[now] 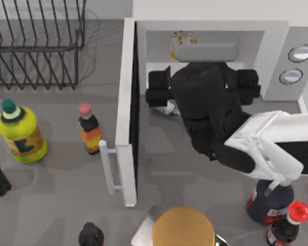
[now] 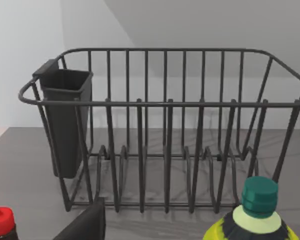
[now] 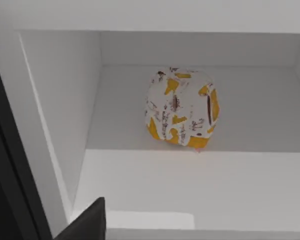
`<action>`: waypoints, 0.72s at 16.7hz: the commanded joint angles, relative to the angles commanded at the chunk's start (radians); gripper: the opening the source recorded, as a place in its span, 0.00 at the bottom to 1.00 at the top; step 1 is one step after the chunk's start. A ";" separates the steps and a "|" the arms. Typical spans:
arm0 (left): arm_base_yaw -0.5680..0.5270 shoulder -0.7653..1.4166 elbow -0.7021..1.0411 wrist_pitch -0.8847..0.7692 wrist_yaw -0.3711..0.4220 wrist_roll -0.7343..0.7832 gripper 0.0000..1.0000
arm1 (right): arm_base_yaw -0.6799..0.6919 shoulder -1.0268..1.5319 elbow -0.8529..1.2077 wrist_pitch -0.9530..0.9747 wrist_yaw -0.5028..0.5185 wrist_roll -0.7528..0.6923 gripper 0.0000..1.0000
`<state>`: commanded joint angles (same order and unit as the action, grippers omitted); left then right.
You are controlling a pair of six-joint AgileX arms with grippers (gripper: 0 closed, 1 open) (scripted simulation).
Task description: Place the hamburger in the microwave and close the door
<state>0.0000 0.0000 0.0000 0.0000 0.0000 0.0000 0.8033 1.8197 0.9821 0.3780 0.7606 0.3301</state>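
Right gripper (image 1: 180, 69) reached into microwave (image 1: 277, 38); finger state could not be told.
Hamburger (image 3: 181, 107) sat inside the cavity; door (image 1: 127, 113) stood open, unclosed.

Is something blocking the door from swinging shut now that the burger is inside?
Yes. The hamburger sits deep in the microwave, but the right arm reaches through the opening, so the open door would hit it. The arm must back out first.
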 joint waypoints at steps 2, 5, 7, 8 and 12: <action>0.000 0.000 0.000 0.000 0.000 0.000 1.00 | 0.000 -0.006 0.003 -0.006 0.000 0.000 1.00; 0.000 0.000 0.000 0.000 0.000 0.000 1.00 | 0.000 -0.004 0.001 -0.003 0.000 -0.001 1.00; 0.000 0.000 0.000 0.000 0.000 0.000 1.00 | -0.017 -0.035 -0.022 -0.010 -0.018 -0.013 1.00; 0.000 0.000 0.000 0.000 0.000 0.000 1.00 | -0.034 -0.067 -0.044 -0.016 -0.036 -0.025 1.00; 0.000 0.000 0.000 0.000 0.000 0.000 1.00 | -0.147 -0.300 -0.187 -0.062 -0.149 -0.098 1.00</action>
<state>0.0000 0.0000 0.0000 0.0000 0.0000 0.0000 0.6561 1.5197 0.7952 0.3160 0.6112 0.2326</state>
